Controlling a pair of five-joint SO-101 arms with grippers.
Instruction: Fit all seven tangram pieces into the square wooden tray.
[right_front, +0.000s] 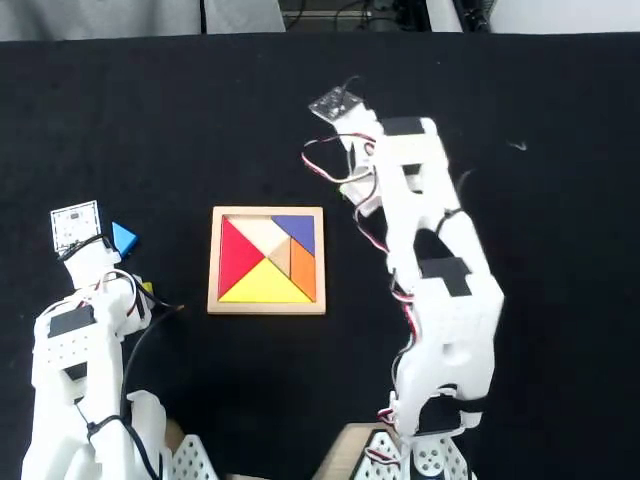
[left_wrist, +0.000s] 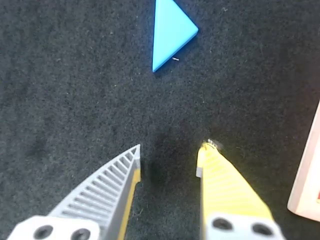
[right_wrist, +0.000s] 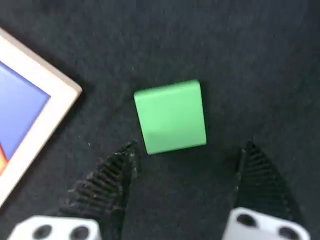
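Green square (right_wrist: 171, 117) lies flat on the black cloth just off a corner of the tray (right_wrist: 52, 82); looks like a light, stiff little slab with probably slick painted faces, so I'd pinch it across two opposite straight edges, not the corners; right gripper (right_wrist: 189, 146) hovers right by it, fingers spread wide, nothing held; blue triangle (left_wrist: 170, 32) sits left of the tray, ahead of the left gripper (left_wrist: 171, 146), also spread and empty.

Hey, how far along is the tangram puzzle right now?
Five coloured pieces sit in the tray. Nothing is in hand: the open left pincer faces the light blue triangle, the open right pincer the green square. Both lie outside the tray.
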